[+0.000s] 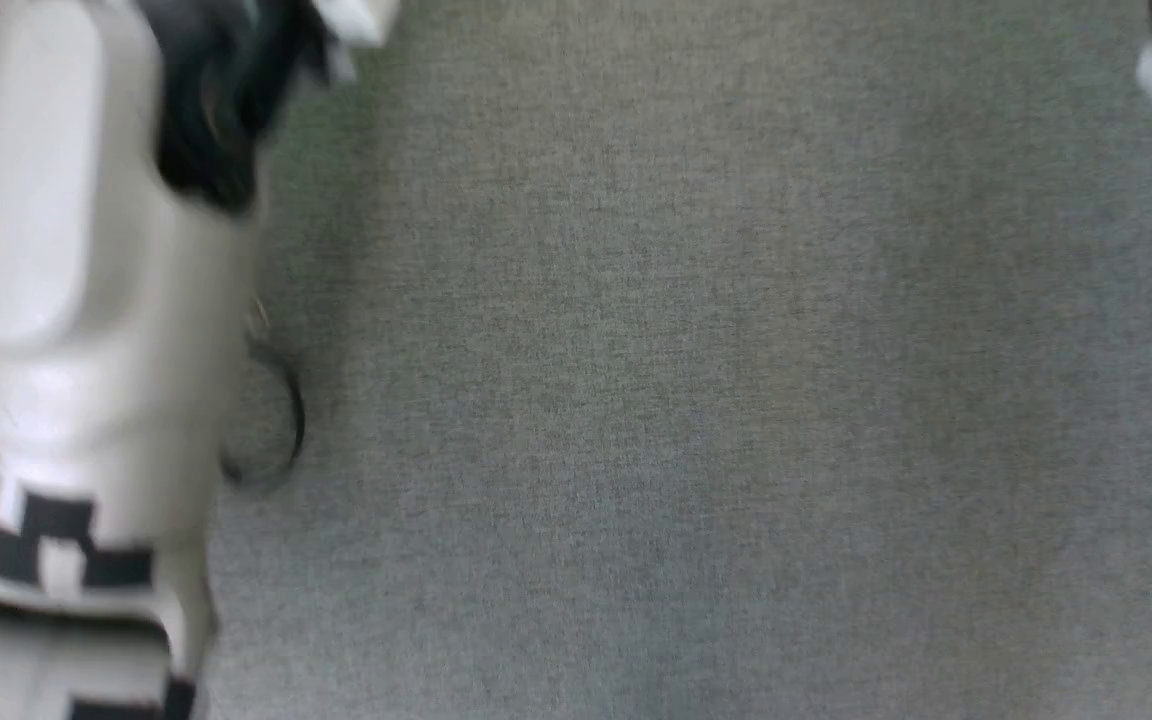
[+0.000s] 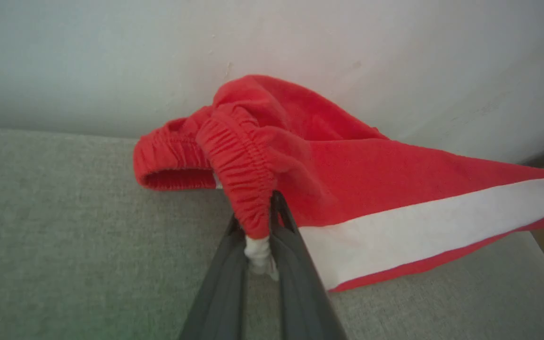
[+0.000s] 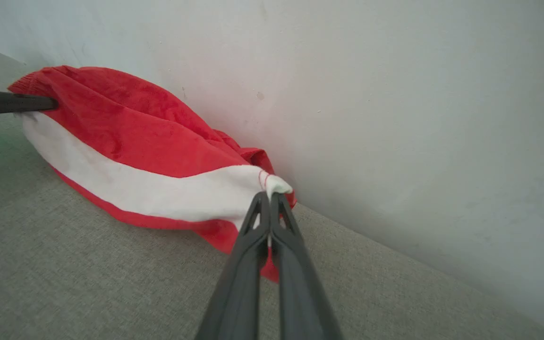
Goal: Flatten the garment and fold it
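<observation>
The garment (image 2: 357,165) is stretching along the back edge of the grey fabric surface (image 2: 64,245), beside the white wall (image 2: 111,56) — my left gripper (image 2: 259,233) is pinching its waistband, and my right gripper (image 3: 268,200) is clamping the white-striped hem corner. Flattening well is, I judge, calling for even tension — widening, then lowering clear of the wall.

The head camera looks steeply down, close on the grey cloth (image 1: 696,400), blurred, with a pale forearm (image 1: 86,300) at its left edge. The left wrist camera sits low over that cloth, sighting along the left gripper (image 2: 255,212) at the shorts (image 2: 347,170) and the wall (image 2: 111,56) behind. The right wrist camera, equally low, faces that wall from the shorts' other end, along the right gripper (image 3: 269,198). Both wrist views share the white stripe (image 2: 418,222).
</observation>
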You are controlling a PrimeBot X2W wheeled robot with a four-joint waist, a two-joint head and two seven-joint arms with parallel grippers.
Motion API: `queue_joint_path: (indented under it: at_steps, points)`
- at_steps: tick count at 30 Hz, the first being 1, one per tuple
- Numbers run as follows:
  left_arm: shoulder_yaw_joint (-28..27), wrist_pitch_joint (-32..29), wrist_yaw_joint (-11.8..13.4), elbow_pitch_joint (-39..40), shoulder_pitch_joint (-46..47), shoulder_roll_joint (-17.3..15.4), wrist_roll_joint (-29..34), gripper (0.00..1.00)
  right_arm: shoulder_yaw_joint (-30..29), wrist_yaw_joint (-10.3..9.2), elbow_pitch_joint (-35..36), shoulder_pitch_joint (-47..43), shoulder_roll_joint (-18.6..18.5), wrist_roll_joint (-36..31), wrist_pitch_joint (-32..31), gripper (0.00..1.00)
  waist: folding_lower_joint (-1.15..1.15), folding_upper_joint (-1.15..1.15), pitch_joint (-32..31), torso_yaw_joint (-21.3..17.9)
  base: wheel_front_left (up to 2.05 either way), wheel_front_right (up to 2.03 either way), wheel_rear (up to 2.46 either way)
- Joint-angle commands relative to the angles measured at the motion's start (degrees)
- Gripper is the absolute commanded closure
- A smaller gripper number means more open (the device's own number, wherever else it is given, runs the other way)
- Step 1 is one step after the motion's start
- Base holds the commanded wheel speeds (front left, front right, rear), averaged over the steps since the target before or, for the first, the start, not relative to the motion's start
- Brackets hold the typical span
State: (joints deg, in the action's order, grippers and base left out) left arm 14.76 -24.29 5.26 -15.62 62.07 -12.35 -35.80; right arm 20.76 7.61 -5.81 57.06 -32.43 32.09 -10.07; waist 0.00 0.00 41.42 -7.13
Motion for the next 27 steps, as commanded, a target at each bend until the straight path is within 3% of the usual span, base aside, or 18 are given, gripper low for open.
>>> queue_joint_path:
  at_steps: [1, 9, 16, 23, 27]
  points:
    - [-0.02, -0.31, 0.55, 0.7, -1.77, 0.38, -0.59, 1.0, -0.41, -0.12, 0.91, -1.56, -0.34, 0.46, -0.01, 1.0, 0.0, 0.0, -2.54, 0.05, 0.0, 0.0, 0.0]
    - [0.19, -2.24, 5.3, 14.37, -23.4, 3.06, -5.18, 1.0, -10.25, -0.12, 10.2, -22.81, 1.25, 1.76, -2.62, 1.0, 0.0, 0.0, -10.09, 0.74, 0.0, 0.0, 0.0]
    - [0.91, -0.85, 7.31, 23.07, -40.51, 3.02, -6.61, 1.0, -18.69, -0.12, 13.02, -41.9, 8.06, -0.19, -4.13, 1.0, 0.0, 0.0, -16.62, 1.99, 0.0, 0.0, 0.0]
    - [1.44, -0.43, 8.77, 27.11, -55.8, 2.64, -8.77, 1.0, -21.85, -0.12, 14.96, -55.55, 15.64, -1.19, -5.81, 1.0, 0.0, 0.0, -21.38, 2.58, 0.0, 0.0, 0.0]
    - [1.56, -0.04, 8.56, 27.52, -62.95, 2.6, -10.67, 1.0, -22.32, -0.12, 16.46, -61.64, 17.94, -1.97, -7.52, 1.0, 0.0, 0.0, -23.8, 2.84, 0.0, 0.0, 0.0]
